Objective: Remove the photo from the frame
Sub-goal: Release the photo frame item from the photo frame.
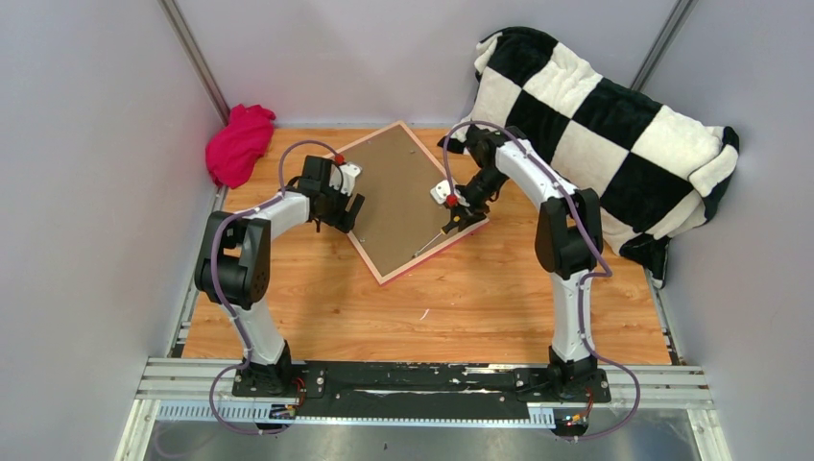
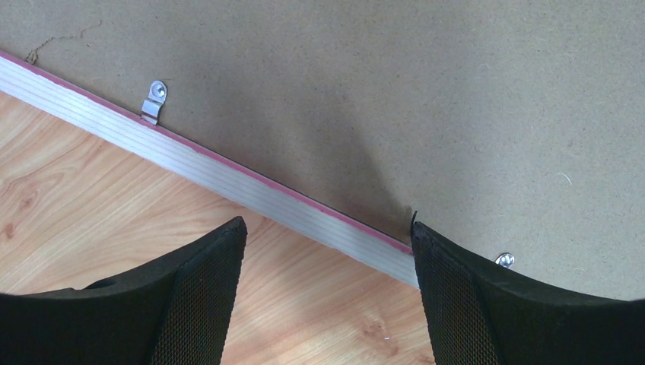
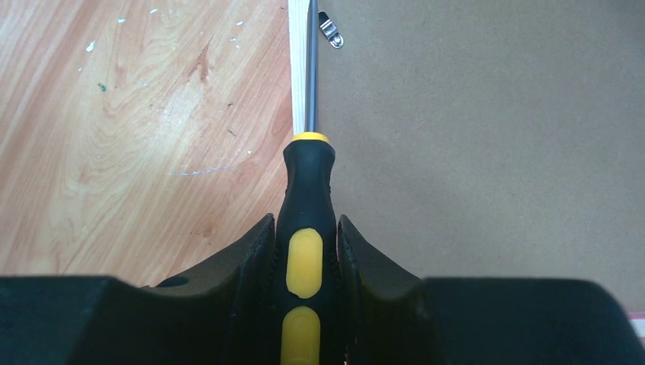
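brown board (image 1: 398,197) is showing on the back of the frame (image 2: 228,171), which is lying face down and turned at an angle on the wooden table (image 1: 480,307), toward the far middle. the photo is not showing in any view, since only the back of the frame is facing up.

the left claw (image 2: 327,236) is hanging over the frame's left edge with its jaws spread wide and nothing between them. one finger (image 2: 201,296) is sitting over bare table just outside the frame, while the other is reaching the rim where the pale moulding is meeting the board. a small metal clip (image 2: 154,101) is sitting further along that same edge, and a second clip (image 2: 504,260) is peeking out just beside the finger on the board side.

the right claw (image 3: 304,228) is gripping a black and yellow screwdriver (image 3: 306,198) by its handle, jaws narrowed around it. it is hovering at the frame's right side near the right corner. the steel shaft is running along the seam between moulding and board, pointing toward another clip (image 3: 330,30) near the top of the right wrist view; whether the tip is touching it cannot be told.

a magenta cloth (image 1: 238,142) is lying in the far left corner, well apart from the frame, and a black and white checked blanket (image 1: 595,125) is piled at the far right.
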You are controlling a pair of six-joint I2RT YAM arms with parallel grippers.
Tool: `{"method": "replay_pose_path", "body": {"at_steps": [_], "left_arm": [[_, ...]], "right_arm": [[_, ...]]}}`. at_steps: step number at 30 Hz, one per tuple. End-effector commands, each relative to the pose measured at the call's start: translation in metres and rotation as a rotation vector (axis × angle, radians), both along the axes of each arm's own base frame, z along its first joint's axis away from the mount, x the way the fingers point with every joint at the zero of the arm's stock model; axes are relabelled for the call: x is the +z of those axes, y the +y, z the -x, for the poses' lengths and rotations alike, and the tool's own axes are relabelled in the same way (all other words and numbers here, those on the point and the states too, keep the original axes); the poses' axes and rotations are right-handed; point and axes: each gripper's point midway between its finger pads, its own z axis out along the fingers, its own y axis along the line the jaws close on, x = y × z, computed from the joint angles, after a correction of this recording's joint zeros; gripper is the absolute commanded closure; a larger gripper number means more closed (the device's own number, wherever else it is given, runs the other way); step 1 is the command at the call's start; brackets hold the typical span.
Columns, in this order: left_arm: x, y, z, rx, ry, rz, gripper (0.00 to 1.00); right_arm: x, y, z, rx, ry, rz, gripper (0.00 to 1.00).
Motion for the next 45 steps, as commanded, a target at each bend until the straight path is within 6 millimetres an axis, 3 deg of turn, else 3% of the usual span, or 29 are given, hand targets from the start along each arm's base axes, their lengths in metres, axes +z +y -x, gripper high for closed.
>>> {"method": "replay_pose_path", "body": {"at_steps": [1, 4, 12, 19, 29, 45], "left_arm": [[-0.016, 0.005, 0.007, 0.011, 0.043, -0.018, 0.19], [-0.018, 0.005, 0.007, 0.013, 0.047, -0.021, 0.19], [-0.018, 0.005, 0.007, 0.012, 0.044, -0.02, 0.19], [-0.019, 0.005, 0.007, 0.008, 0.047, -0.02, 0.19], [-0.02, 0.005, 0.006, 0.009, 0.048, -0.019, 0.19], [-0.021, 0.005, 0.006, 0.009, 0.05, -0.019, 0.19]], "right_arm": [[0.031, -0.009, 0.013, -0.002, 0.006, -0.023, 1.0], [0.031, -0.013, 0.014, -0.001, -0.001, -0.006, 1.0], [0.007, -0.02, -0.006, -0.064, -0.051, 0.058, 1.0], [0.006, -0.016, -0.016, -0.08, -0.064, 0.049, 1.0], [-0.003, -0.024, -0.014, -0.066, -0.064, 0.09, 1.0], [-0.009, -0.014, -0.01, -0.059, -0.025, 0.058, 1.0]]}}
